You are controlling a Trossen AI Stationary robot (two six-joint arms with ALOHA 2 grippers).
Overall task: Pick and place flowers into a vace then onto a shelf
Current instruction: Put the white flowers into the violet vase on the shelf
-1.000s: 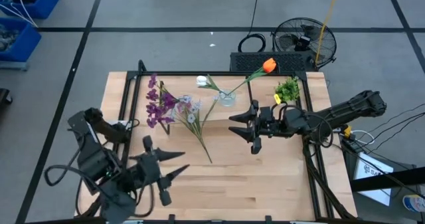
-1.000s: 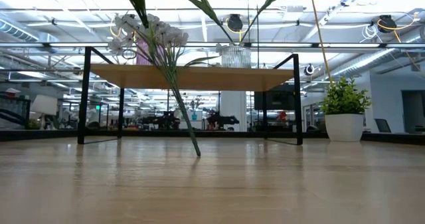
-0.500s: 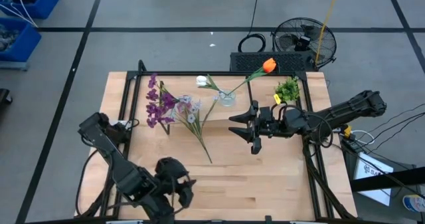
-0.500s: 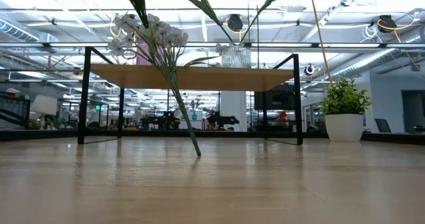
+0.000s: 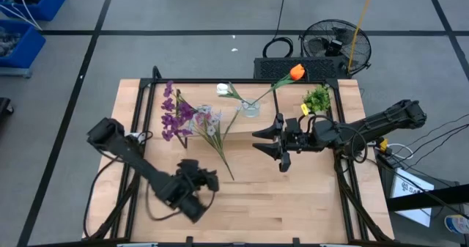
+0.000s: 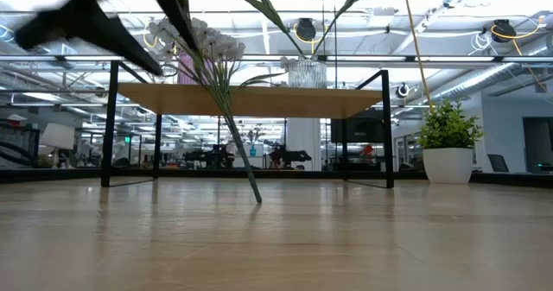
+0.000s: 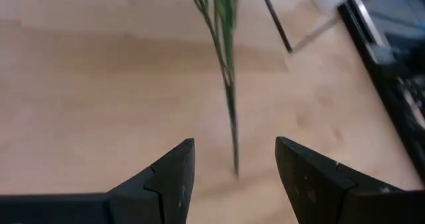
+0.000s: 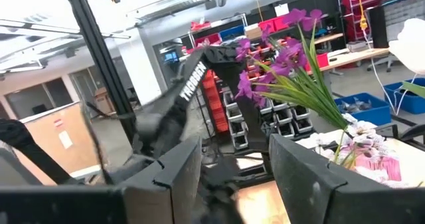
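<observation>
Two dark fingers of the left gripper [image 7: 234, 177] stand apart with nothing between them, and they are lined up on the cut end of the thin green stem [image 7: 229, 101] that touches the tabletop just ahead. That stem belongs to the pale white-lavender spray [image 5: 211, 124], which leans up against the front edge of the low light-wood shelf on thin black legs [image 5: 289, 91], with the dark purple cluster [image 5: 174, 116] standing beside it in a pink-purple vase on the plank. Further along the shelf stands the clear ribbed glass vase [image 5: 250, 108], already holding the orange tulip [image 5: 296, 72] and the white bud [image 5: 223, 89]. Over on the other side, the right gripper [image 5: 281, 141] waits with its fingers spread and empty, just in front of the vase and near the small leafy potted plant in a white pot [image 5: 317, 99].

Here is the danger: that stem is slender and only propped, so if one finger arrives first it will likely nudge the spray sideways and let it slide off the shelf edge. A closing pinch right at the tip could also slip off, or drag the purple cluster along with it.
</observation>
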